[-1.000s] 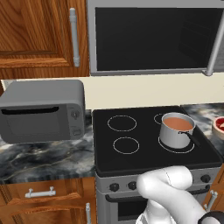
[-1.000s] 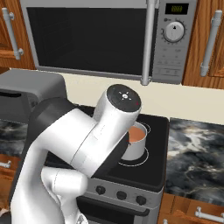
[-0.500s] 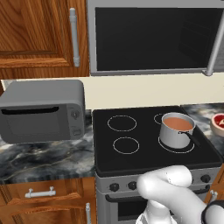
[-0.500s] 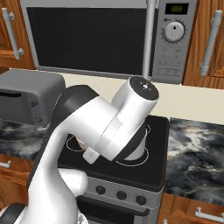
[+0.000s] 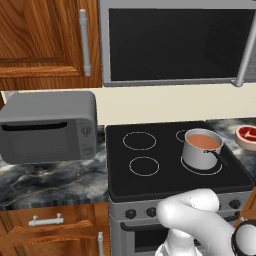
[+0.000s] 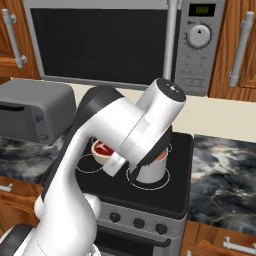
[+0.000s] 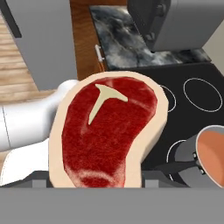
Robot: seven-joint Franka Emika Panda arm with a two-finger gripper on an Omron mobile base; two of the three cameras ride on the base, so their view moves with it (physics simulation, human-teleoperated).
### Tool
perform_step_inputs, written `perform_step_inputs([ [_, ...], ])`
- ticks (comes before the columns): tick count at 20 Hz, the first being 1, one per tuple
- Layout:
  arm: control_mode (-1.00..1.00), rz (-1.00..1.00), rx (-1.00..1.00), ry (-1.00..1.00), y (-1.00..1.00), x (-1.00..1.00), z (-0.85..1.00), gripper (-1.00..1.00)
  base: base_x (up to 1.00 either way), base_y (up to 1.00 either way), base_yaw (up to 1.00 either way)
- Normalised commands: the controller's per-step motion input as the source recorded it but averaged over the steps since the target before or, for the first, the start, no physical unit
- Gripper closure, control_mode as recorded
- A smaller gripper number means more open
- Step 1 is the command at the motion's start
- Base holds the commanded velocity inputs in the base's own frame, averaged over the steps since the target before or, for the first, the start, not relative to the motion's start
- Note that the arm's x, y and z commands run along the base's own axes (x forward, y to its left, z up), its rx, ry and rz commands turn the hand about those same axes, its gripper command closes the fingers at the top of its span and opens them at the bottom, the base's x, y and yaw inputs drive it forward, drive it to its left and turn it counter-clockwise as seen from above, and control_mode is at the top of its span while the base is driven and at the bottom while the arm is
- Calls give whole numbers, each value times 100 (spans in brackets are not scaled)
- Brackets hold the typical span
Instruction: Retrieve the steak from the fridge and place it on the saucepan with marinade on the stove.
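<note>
One steak (image 7: 106, 131), red with a pale rim, lies flat across my fingers and hides both tips. My gripper (image 7: 96, 180) is clamped on it, as far as I can judge from the way it hangs in the air with me.

In the left base view the steak (image 5: 247, 136) has crept a little toward the saucepan (image 5: 200, 150) since a second ago, while the pan, the stove and the counter sit where they were. In the right base view my wrist has swung further over, so that my forearm now covers only part of the saucepan (image 6: 150, 169), and the steak (image 6: 102, 148) shows to the left of the pan.

From my fingers, the saucepan (image 7: 204, 158) sits just off the steak's right edge, apart from it, with the orange-red marinade (image 7: 213, 153) showing inside its rim. A strip of the stove (image 7: 197, 74) and its black glass lies between the meat's edge and the pan wall. Beyond the steak are two white burner rings on open glass, then the grey toaster oven (image 7: 175, 22) on the marble counter (image 7: 118, 41). Off my other side stands the grey fridge (image 7: 43, 39), well apart.
</note>
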Motion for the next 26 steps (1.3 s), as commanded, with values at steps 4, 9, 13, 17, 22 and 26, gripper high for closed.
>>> perform_step_inputs([
  [4,-100,0,0,0,0,36,-13,100,0,0,0],
  [9,-100,0,0,1,0,32,-16,100,0,0,0],
  [13,-100,0,0,0,0,26,-29,100,0,0,0],
  [17,-100,0,0,-1,0,2,-25,100,0,0,0],
  [22,-100,0,0,-7,0,0,-15,100,0,0,0],
  [26,-100,0,0,-4,0,0,-3,100,0,0,0],
])
